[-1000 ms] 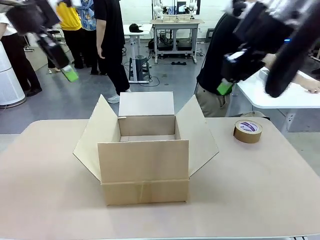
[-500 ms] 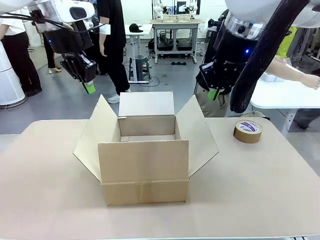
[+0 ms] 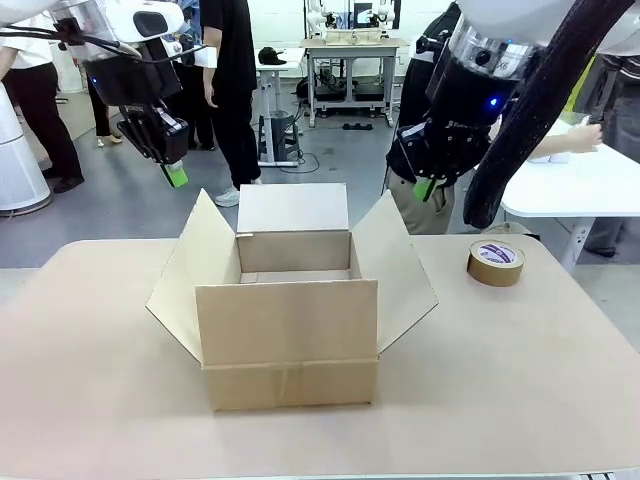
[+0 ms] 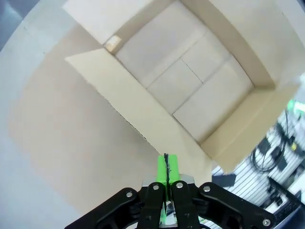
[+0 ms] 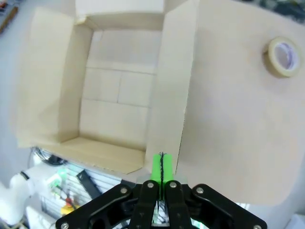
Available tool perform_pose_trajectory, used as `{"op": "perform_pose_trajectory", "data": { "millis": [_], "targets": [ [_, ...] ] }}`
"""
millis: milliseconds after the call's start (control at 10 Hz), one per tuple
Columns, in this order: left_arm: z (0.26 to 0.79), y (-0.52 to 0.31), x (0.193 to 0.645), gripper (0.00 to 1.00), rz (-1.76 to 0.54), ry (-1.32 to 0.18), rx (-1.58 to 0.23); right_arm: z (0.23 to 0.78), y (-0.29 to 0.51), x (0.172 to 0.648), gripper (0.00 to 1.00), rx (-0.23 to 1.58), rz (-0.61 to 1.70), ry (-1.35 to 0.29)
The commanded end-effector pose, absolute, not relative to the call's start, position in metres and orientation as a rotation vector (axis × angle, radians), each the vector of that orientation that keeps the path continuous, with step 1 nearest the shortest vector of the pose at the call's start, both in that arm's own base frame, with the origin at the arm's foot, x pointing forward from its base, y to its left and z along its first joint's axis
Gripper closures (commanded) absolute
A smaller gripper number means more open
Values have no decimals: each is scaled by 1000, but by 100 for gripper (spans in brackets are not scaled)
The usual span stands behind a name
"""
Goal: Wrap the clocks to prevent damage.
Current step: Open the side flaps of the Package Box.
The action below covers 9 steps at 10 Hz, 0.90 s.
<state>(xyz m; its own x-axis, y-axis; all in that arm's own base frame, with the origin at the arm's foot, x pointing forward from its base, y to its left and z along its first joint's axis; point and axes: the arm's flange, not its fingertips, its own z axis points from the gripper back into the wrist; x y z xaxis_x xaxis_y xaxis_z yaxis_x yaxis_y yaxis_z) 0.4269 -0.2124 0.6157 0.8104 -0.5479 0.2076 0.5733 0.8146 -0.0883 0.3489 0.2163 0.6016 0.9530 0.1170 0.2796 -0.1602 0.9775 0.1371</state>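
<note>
Open box (image 3: 288,300) mid-table (image 3: 520,380); tape roll (image 3: 496,262) right of it, apart, toward far edge.

1. Front view: fixed at the robot's edge of the tabletop (image 3: 90,400), facing across; open box (image 3: 288,340) close, mid-frame.
2. Left wrist view: high overhead, looking down past the left pincer (image 4: 165,167); box interior just beyond its tips.
3. Right wrist view: likewise overhead, past the right pincer (image 5: 161,164); box beyond its tips, tape roll (image 5: 282,56) off to their right.
4. Shared by all: box, tabletop.
</note>
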Motion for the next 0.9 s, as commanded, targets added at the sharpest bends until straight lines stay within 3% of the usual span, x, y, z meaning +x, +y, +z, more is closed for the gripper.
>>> {"op": "perform_pose_trajectory", "data": {
  "millis": [0, 400, 800],
  "targets": [
    [601, -236, 433, 100, -353, -212, -67, 576, 243, 342, 99, 62, -23, -298],
    [561, -261, 447, 100, -157, -194, 58, 534, 259, 362, 99, 12, -87, -243],
    [521, -261, 454, 100, -109, -139, 139, 500, 251, 389, 99, 42, -130, -314]
  ]
}}
